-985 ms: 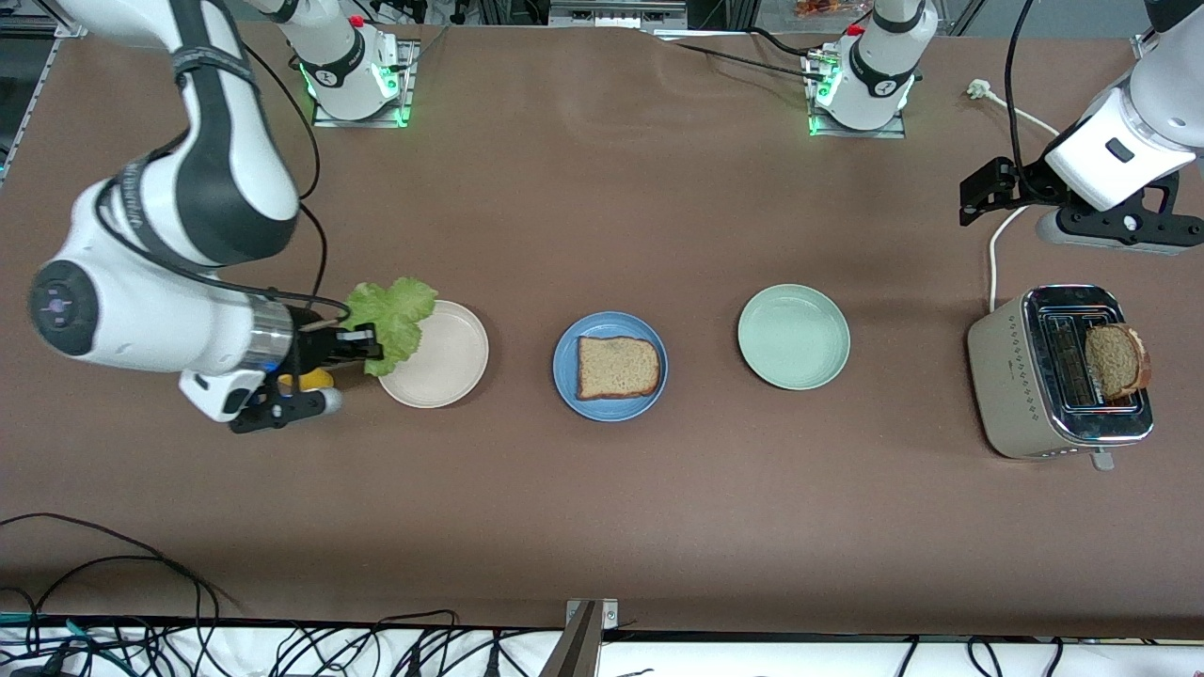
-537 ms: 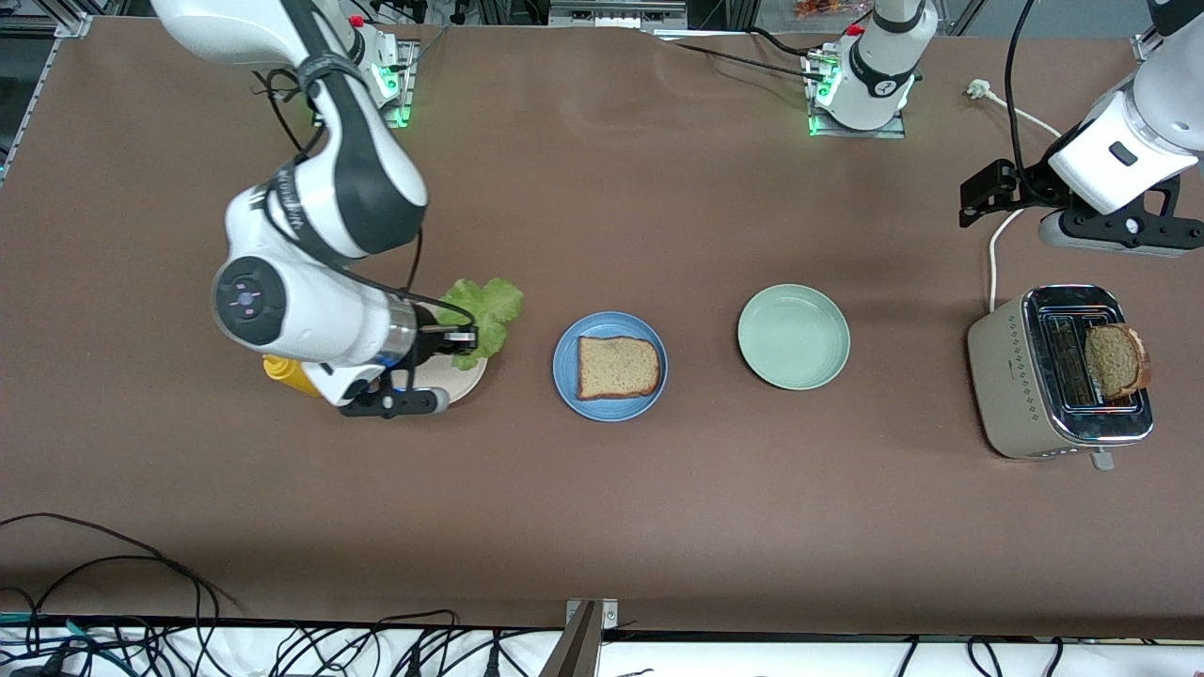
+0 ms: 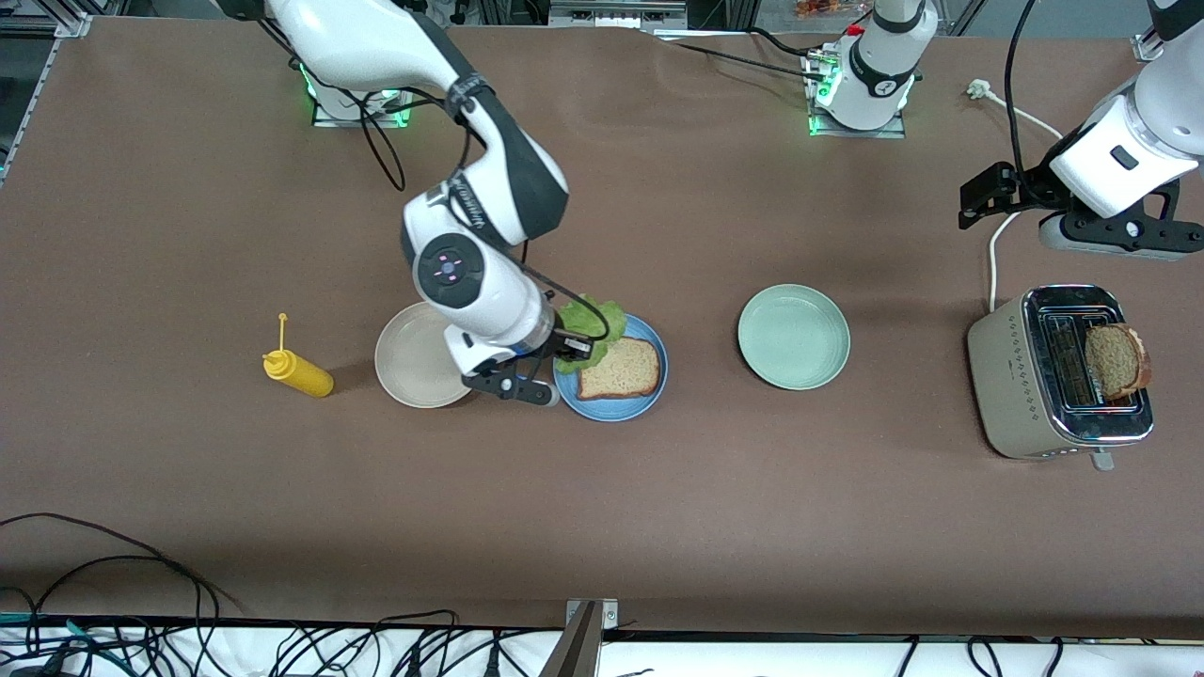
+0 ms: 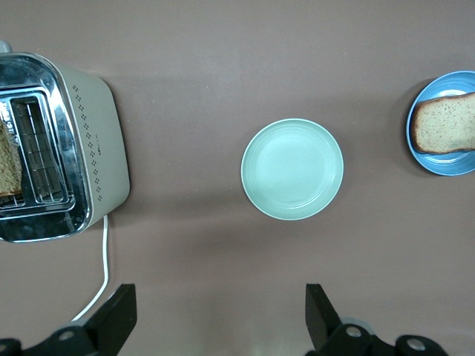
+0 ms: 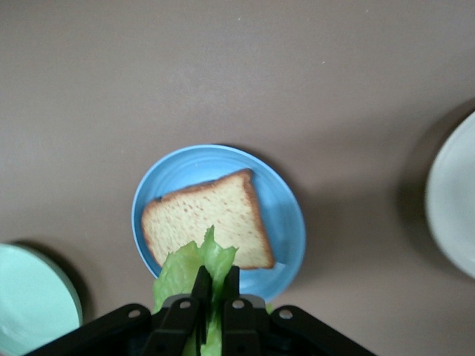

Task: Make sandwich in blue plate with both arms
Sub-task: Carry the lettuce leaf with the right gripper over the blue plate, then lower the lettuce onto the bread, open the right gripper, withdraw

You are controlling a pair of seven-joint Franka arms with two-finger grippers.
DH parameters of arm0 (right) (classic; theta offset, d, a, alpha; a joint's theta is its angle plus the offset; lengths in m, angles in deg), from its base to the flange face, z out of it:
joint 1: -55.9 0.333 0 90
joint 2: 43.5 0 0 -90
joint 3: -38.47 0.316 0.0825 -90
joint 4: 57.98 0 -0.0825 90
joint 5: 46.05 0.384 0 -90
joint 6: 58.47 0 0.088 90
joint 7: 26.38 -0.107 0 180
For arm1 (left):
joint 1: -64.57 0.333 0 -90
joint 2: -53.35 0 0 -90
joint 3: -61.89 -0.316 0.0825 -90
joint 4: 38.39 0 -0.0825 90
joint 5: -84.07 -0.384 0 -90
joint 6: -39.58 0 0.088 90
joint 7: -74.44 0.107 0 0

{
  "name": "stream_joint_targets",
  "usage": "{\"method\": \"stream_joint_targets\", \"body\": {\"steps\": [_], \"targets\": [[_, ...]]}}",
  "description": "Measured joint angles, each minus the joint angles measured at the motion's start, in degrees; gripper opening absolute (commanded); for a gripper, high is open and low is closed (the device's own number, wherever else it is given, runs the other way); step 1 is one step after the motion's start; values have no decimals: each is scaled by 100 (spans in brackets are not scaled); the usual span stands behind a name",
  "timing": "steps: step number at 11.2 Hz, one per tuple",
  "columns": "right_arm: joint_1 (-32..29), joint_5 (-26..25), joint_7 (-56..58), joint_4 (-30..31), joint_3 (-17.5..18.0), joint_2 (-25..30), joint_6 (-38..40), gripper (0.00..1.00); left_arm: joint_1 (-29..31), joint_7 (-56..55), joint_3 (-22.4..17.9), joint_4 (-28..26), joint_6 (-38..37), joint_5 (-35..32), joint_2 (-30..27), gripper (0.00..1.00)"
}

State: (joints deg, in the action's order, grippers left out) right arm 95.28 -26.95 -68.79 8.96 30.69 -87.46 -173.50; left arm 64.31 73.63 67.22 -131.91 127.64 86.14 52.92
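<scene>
The right claw (image 3: 576,346) is pinched shut on the lettuce leaf (image 3: 594,321), over the blue plate (image 3: 649,395) at its rim toward the right arm's end of the table (image 3: 602,527), where a bread slice (image 3: 618,368) lies. The left claw (image 4: 219,319) hangs open high over the table near the toaster (image 3: 1011,367), which holds the second slice (image 3: 1116,359). The leaf looks light, limp and easily torn, so a pinch at its edge seems best.

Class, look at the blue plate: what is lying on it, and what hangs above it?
On the blue plate lies one bread slice, flat. Above the plate's edge, the right tool holds a lettuce leaf, covering part of the rim. What is under the slice is hidden.
</scene>
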Motion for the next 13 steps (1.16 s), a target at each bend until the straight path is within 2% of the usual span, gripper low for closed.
{"method": "stream_joint_targets", "body": {"steps": [4,9,13], "targets": [[434,-15,-849,-351,-307,-580,-638,0,0,0,0,1,0,8,4,100],[571,-306,-996,-420,-316,-967,-1378,0,1,0,0,1,1,48,7,100],[616,-513,-1027,-435,-315,-1123,-1687,0,1,0,0,1,1,88,14,100]]}}
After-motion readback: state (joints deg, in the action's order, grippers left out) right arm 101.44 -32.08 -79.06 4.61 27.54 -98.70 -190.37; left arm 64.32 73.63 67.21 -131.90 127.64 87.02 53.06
